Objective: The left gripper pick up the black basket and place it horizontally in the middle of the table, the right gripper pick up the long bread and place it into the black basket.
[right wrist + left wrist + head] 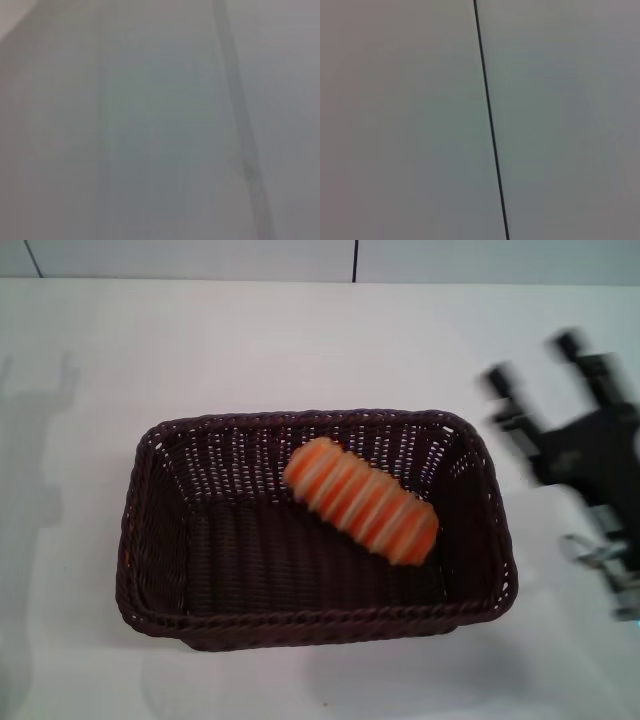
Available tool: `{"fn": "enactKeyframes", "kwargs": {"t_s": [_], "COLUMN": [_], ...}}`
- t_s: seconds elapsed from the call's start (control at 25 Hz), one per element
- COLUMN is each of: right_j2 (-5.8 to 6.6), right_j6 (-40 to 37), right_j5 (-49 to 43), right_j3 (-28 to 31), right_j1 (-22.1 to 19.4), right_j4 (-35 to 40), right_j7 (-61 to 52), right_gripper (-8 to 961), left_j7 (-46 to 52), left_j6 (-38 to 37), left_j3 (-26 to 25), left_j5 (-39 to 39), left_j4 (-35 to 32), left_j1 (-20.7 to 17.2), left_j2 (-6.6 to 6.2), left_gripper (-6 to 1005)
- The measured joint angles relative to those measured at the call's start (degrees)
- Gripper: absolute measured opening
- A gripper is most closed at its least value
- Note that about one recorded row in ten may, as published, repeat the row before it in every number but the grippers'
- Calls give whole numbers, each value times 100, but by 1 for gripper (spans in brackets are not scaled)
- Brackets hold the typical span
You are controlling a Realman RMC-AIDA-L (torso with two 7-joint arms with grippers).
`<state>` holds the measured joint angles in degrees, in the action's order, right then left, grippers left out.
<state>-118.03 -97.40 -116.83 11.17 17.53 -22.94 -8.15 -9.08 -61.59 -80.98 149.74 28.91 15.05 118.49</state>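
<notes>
The black basket (150, 570) lies lengthwise across the middle of the table (300, 340) in the head view. Inside it, the long bread (362, 500) with orange and cream stripes rests slanted toward the basket's front right corner. My right gripper (535, 360) hovers to the right of the basket, above the table, open and empty, its two fingers spread apart and blurred. The left gripper is out of view; only a faint shadow shows at the far left. Both wrist views show plain pale surfaces.
A wall (300, 255) with a dark vertical seam (355, 260) runs behind the table's far edge. The left wrist view shows a thin dark line (490, 120) across a pale surface.
</notes>
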Motion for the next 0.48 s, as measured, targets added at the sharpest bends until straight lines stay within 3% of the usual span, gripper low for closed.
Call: {"fn": "enactKeyframes", "kwargs": {"t_s": [0.12,0.16,0.2,0.32,0.48], "right_j2": [87,77,-11,-116,-119], "right_j6": [-54,-71,-157,-275,-293], "right_j5": [49,125,255,310,603], "right_j3": [513,814,1404,1924,2272], "right_j1": [-287,-440,-694,-876,-1064], "right_j4": [35,70,239,487,625], "right_j7": [-217,-265,-281,-273,-341], "right_gripper": [828,828,828,827,827], "left_j7": [15,28,55,200,381], "left_j6": [-7,-9,-11,-11,5], "left_j3": [1,1,2,7,1], "left_j5": [-1,3,1,3,3], "left_j4": [-8,-12,-23,-64,-248], "left_j1": [-37,-46,-52,-65,-47], "left_j2": [-1,-1,-1,-8,-13], "left_gripper": [783,783,783,783,783]}}
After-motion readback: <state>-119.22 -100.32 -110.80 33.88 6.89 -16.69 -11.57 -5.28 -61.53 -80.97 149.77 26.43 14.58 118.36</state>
